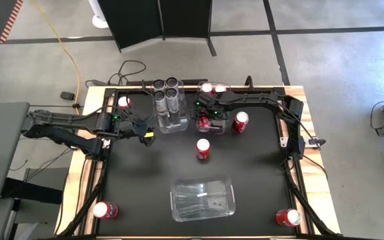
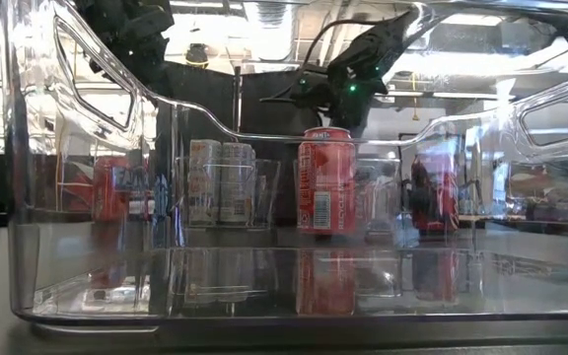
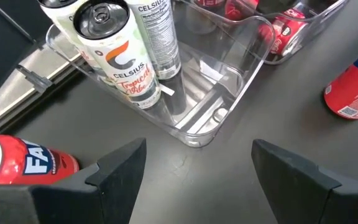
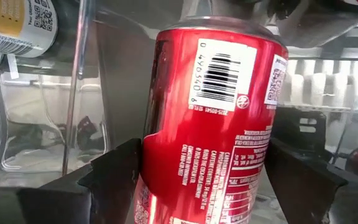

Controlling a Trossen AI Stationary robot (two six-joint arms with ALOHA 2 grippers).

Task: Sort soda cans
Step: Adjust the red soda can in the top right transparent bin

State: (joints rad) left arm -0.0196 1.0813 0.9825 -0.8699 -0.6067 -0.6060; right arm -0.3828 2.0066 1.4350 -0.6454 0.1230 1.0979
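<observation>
The right end effector (image 4: 197,174) reaches into the bin (image 1: 212,120) at the tabletop's (image 1: 145,193) far edge, its fingers either side of a red can (image 4: 216,124); whether they press it is hard to tell. The left end effector (image 3: 197,168), spread and empty, hovers beside the bin (image 3: 229,93) of tall silver cans (image 3: 114,43). Red cans stand mid-tabletop (image 1: 203,149), beside the far bin (image 1: 241,122), at the far-left edge (image 1: 124,102) and at both near corners (image 1: 104,211) (image 1: 287,217).
</observation>
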